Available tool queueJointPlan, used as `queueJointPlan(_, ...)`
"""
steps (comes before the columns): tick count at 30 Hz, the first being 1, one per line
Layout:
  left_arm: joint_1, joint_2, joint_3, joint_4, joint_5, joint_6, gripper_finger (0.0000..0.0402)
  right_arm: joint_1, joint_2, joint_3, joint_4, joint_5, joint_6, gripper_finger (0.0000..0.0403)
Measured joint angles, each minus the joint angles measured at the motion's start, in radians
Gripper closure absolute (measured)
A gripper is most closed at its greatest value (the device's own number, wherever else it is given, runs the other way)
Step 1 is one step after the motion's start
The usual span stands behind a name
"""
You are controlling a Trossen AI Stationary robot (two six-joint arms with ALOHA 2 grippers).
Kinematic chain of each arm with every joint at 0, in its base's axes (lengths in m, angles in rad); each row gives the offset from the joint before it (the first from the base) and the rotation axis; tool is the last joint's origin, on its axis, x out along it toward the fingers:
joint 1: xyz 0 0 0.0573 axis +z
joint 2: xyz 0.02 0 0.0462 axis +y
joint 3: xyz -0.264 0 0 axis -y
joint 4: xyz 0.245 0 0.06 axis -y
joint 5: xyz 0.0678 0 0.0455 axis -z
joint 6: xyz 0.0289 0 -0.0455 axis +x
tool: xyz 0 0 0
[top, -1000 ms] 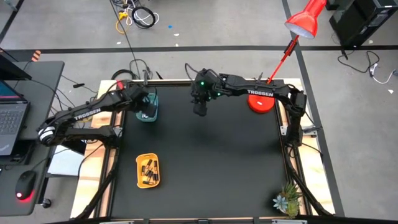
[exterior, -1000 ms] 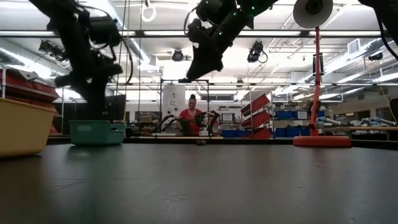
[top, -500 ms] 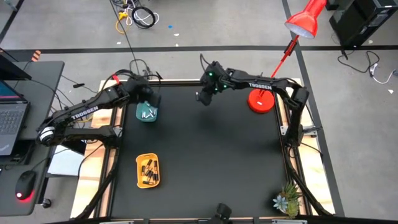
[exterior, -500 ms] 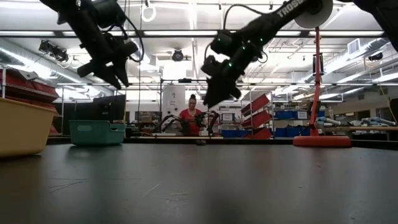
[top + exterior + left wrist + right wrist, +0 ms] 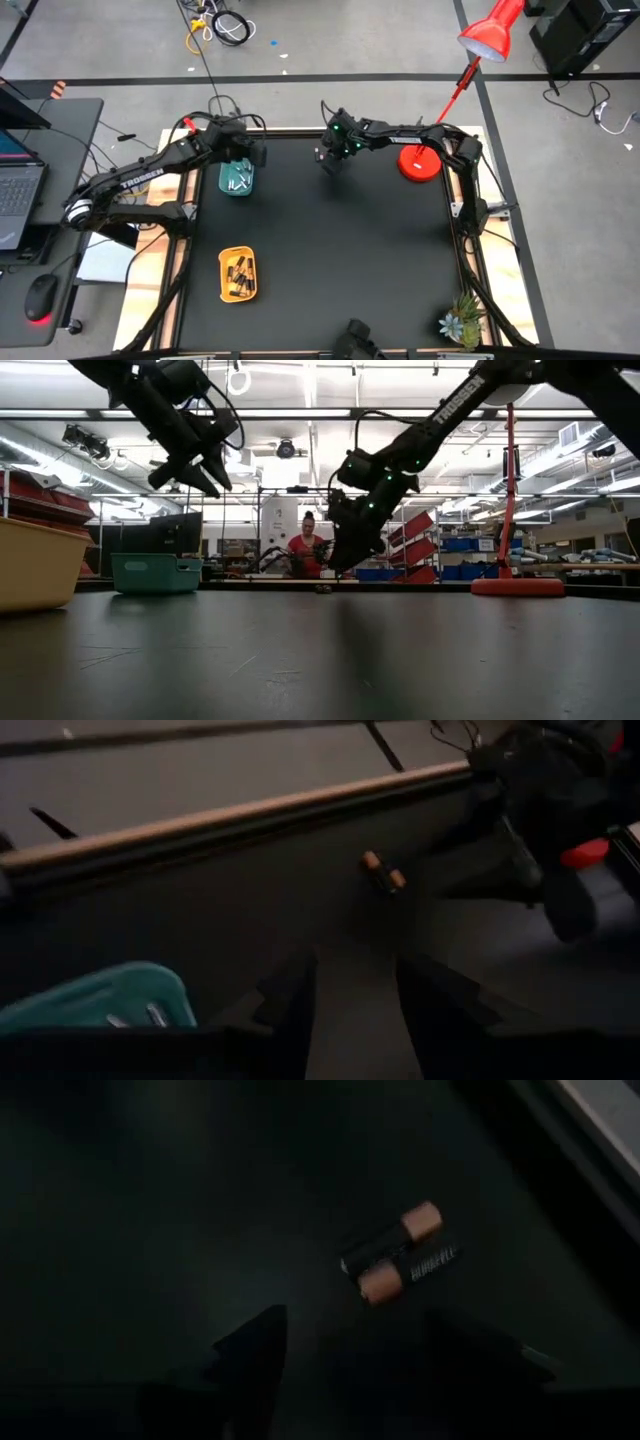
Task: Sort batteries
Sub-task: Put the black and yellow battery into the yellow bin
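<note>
two batteries [image 5: 402, 1252] lying side by side on desk [image 5: 340, 260], just ahead of right pincer [image 5: 375, 1355], fingers apart, empty; left pincer [image 5: 355, 990] farther, fingers apart.

Both arms are built of dark, nearly black segments joined by rounded housings. The left arm [image 5: 150, 176] carries white TROSSEN lettering along its long link, a white band near its base at the worktop's left edge, and a short red piece close to its far joint. The right arm [image 5: 420, 135] shows the same white lettering on its link, and small green lights glow on its wrist housing [image 5: 341, 140]. Thin black cables loop along each arm. Seen from the wrist cameras, each arm's fingers [image 5: 290, 1010] are flat, dark, tapering blades with angular edges [image 5: 250, 1360].
</note>
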Motion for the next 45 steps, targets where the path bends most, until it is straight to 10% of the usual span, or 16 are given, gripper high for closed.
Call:
queueJointPlan(35, 0.000, 0.013, 0.000, -0.010, 0.030, -0.010, 0.0254, -0.057, 0.193, 0.268, -0.311, 0.052, -0.026, 0.0179)
queueJointPlan(45, 0.000, 0.013, 0.000, -0.010, 0.031, -0.011, 0.0254, -0.073, 0.193, 0.268, -0.327, 0.084, -0.030, 0.0306)
